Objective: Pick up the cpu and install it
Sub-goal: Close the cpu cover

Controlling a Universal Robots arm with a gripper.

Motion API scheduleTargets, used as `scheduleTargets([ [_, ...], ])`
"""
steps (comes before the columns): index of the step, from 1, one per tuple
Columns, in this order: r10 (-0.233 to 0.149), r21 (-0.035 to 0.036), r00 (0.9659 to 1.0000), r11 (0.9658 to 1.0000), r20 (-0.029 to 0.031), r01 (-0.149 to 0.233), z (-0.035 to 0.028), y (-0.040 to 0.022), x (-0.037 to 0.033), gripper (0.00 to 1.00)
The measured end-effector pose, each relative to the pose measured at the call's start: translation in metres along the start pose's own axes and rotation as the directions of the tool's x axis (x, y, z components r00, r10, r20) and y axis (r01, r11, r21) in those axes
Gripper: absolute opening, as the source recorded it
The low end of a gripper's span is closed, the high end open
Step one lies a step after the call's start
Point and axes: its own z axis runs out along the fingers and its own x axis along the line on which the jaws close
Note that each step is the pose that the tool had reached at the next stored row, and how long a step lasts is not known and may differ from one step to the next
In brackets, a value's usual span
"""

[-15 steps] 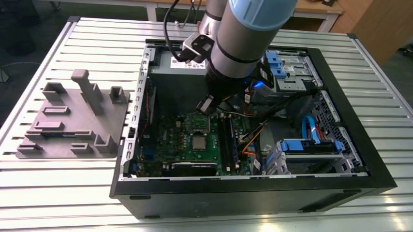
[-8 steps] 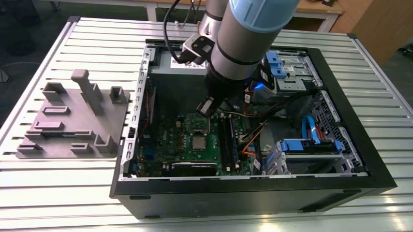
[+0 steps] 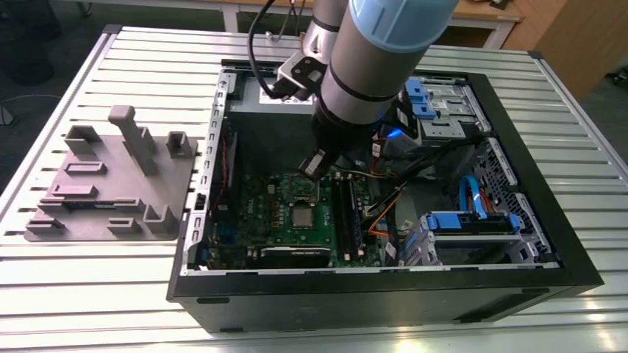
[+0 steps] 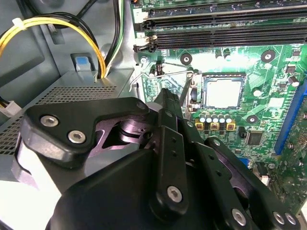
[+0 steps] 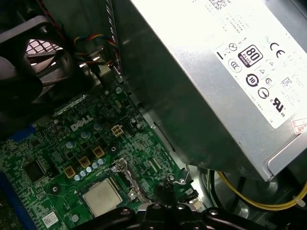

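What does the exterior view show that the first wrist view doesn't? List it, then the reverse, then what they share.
Exterior view alone: the grey plate with its upright blocks on the slatted table, beside the whole computer case, and the arm reaching in. First wrist view alone: the labelled side of the power supply and yellow wires. Both: the green motherboard with the cpu in its socket.
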Motion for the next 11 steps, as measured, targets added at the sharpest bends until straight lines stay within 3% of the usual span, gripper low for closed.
scheduleTargets([
  [11,0.000,0.0000,1.0000,1.0000,0.0000,0.000,-0.0004,-0.0013,0.0018,0.10],
])
